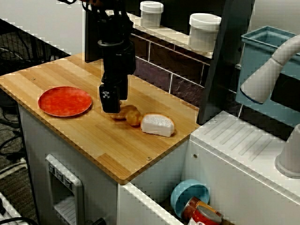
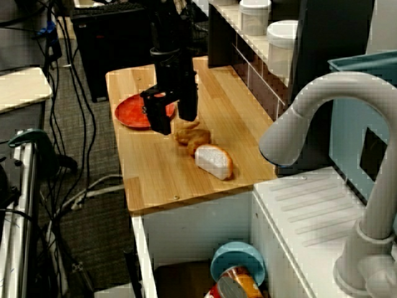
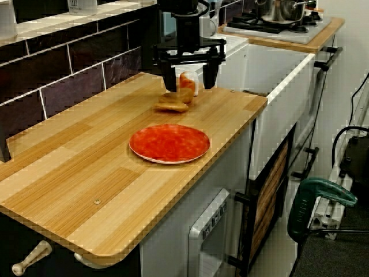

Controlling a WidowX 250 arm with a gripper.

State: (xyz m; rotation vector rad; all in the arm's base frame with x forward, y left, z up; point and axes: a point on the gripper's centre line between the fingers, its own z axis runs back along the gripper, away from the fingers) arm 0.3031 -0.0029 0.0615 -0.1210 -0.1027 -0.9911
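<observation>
In the view along the counter my gripper [image 3: 190,83] hangs open, jaws spread wide, just above the wooden counter [image 3: 86,173]. A brown pastry [image 3: 172,103] lies right under and slightly in front of its fingers, apart from them. Behind it lies a chunk of white bread [image 3: 188,81] with a brown crust. In the high front view the gripper [image 1: 116,104] stands between the red plate [image 1: 64,101] and the pastry [image 1: 129,114], with the bread [image 1: 158,124] to the right. From the sink side, the gripper [image 2: 173,121] hovers at the pastry [image 2: 192,135], the bread [image 2: 215,161] nearer.
Two white jars [image 1: 151,13] [image 1: 204,30] stand on the shelf over the dark tiled wall. A grey faucet [image 2: 310,118] arches over the sink, which holds a blue bowl [image 1: 190,196] and a can [image 1: 204,216]. A blue bin [image 1: 262,61] stands at the right.
</observation>
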